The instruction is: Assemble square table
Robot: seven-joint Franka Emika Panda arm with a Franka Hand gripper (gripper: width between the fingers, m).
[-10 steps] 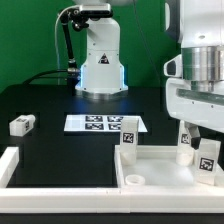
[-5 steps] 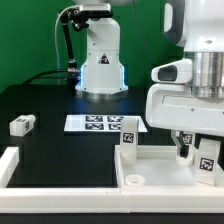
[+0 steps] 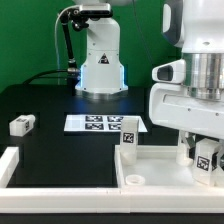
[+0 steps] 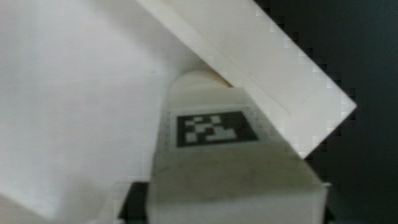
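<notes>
Nearest the exterior camera, a long white plastic rail with upturned ends (image 3: pixel 8 168) runs along the front edge of the black counter (image 3: pixel 60 145). Just behind it lies the square table's large white plastic slab (image 3: pixel 158 168), raised rim up. A round corner socket (image 3: pixel 133 181) sits at its near corner on the exterior view's left.

Three small white tagged leg blocks stand upright at three of the slab's corners. The left leg block (image 3: pixel 128 137) is at the far corner on the exterior view's left. The middle leg block (image 3: pixel 184 150) and the right leg block (image 3: pixel 208 160) stand close together toward the exterior view's right.

The arm's white end effector (image 3: pixel 200 142) hangs directly over that pair, its dark fingers down at the tops of the blocks. The fingers are clamped on a block. The wrist view is filled by a pale block face bearing a black-and-white square tag (image 4: pixel 217 128), with white surfaces beside it and a strip of black counter beyond.

Farther back, the flat white marker board (image 3: pixel 100 123) lies on the counter. A fourth leg block (image 3: pixel 22 124) lies flat, well apart from the slab, toward the exterior view's left. At the rear stands the arm's white base (image 3: pixel 100 65), before a green backdrop (image 3: pixel 30 40).
</notes>
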